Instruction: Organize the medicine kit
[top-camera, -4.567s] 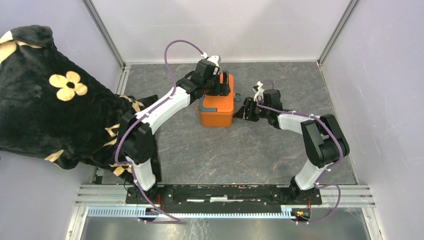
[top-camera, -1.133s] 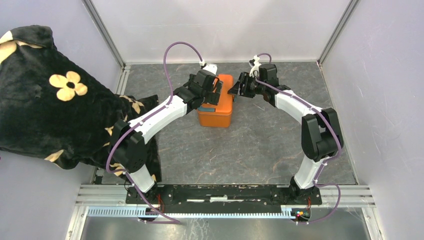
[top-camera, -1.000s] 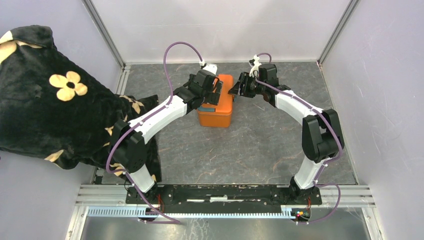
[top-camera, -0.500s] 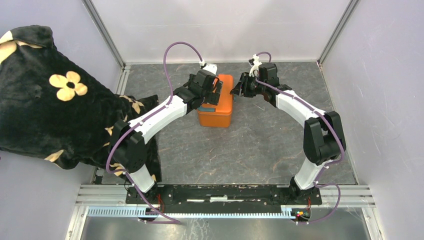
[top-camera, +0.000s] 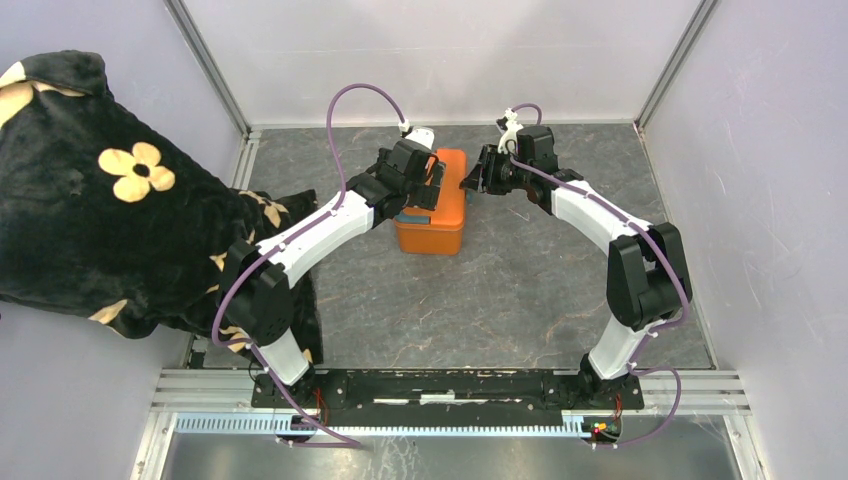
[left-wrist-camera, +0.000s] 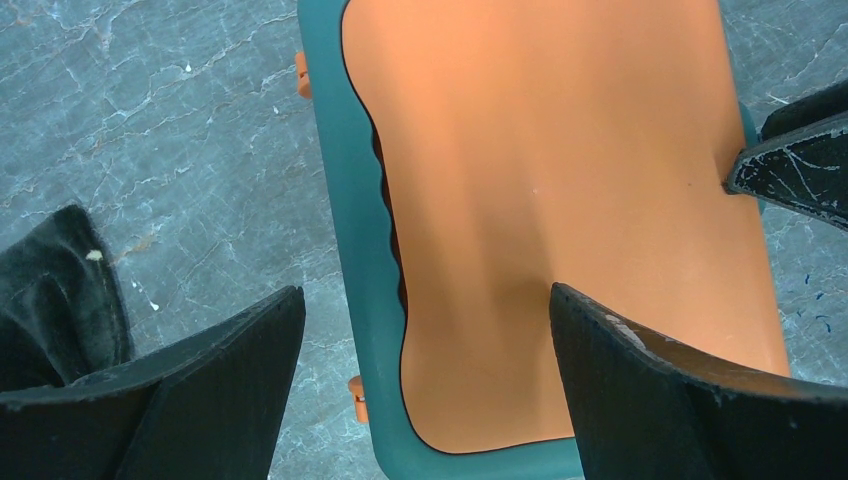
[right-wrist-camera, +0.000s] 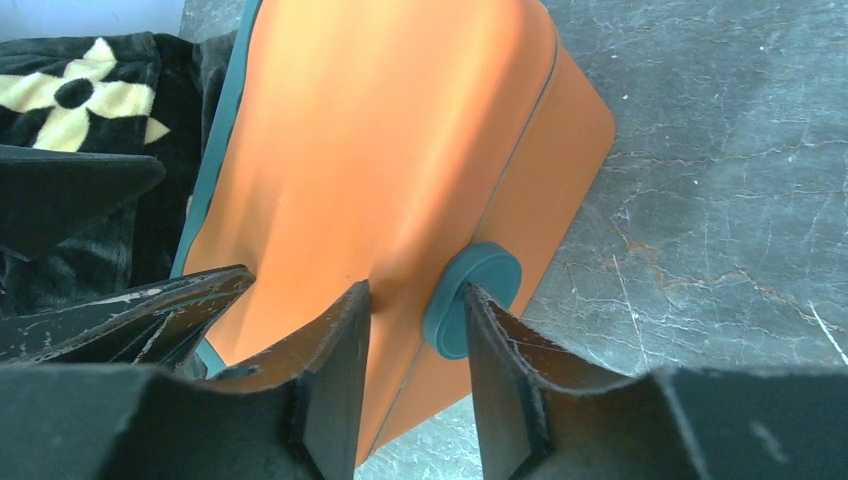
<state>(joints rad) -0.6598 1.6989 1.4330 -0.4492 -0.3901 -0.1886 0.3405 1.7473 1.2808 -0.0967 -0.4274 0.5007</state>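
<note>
The medicine kit (top-camera: 438, 218) is an orange box with teal trim, standing lid-down-shut at the back middle of the table. My left gripper (top-camera: 428, 186) hangs open over its lid (left-wrist-camera: 560, 180), one finger (left-wrist-camera: 200, 380) beyond the teal left rim and the other over the orange top. My right gripper (top-camera: 468, 181) is at the kit's right side. In the right wrist view its fingers (right-wrist-camera: 335, 370) are parted at the lid's edge, one on the orange top, the other against the round teal latch (right-wrist-camera: 485, 290). What lies inside the kit is hidden.
A black plush blanket with yellow flowers (top-camera: 100, 200) fills the left side and reaches close to the kit (right-wrist-camera: 80, 90). Pale walls and metal rails (top-camera: 215, 75) close in the grey marbled table (top-camera: 500, 290). The right gripper's fingertip (left-wrist-camera: 800, 160) shows in the left wrist view.
The right gripper's jaws have narrowed and are at the lid edge and teal latch. The left arm has moved sideways; the kit has not moved.
</note>
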